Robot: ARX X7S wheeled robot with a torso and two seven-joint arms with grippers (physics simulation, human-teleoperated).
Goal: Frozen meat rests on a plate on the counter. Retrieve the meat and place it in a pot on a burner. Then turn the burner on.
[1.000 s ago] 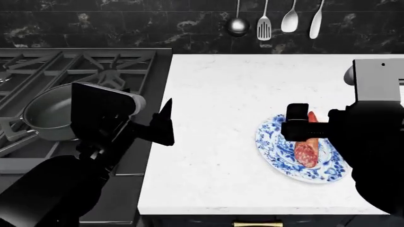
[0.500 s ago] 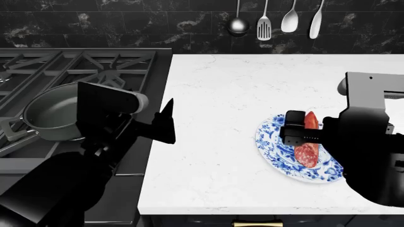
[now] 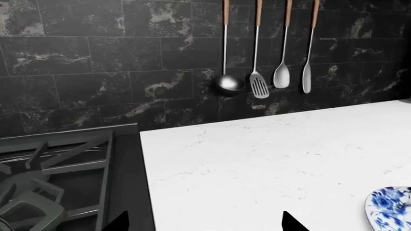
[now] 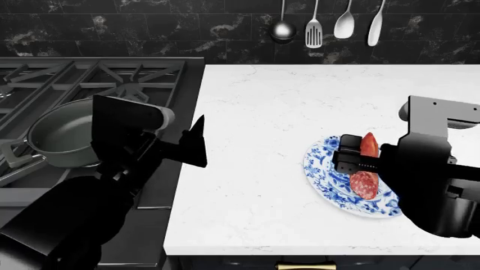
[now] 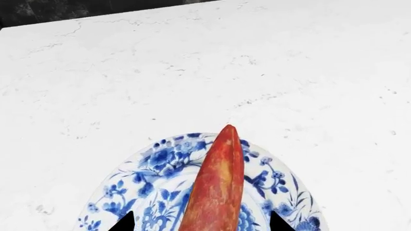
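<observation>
The meat (image 4: 365,183), a reddish speckled log, lies on the blue floral plate (image 4: 322,169) on the white counter (image 4: 262,107). My right gripper (image 4: 365,161) is down over the log's middle. In the right wrist view the meat (image 5: 217,183) runs between the open right gripper (image 5: 201,224), with a gap at each fingertip (image 5: 125,224). The dark grey pot (image 4: 60,132) stands empty on the grate of a burner (image 4: 19,154) at the left. My left gripper (image 4: 197,143) hovers open at the stove's right edge, empty; its open tips frame bare counter in the left wrist view (image 3: 205,225).
Several utensils (image 4: 313,28) hang on the black tiled wall behind the counter. Another grate (image 4: 135,84) lies behind the pot. The counter's front edge (image 4: 300,250) runs close below the plate. The plate's rim (image 3: 391,209) shows in the left wrist view.
My right arm has sunk lower and its gripper has come down around the meat. The left arm has shifted only slightly.
</observation>
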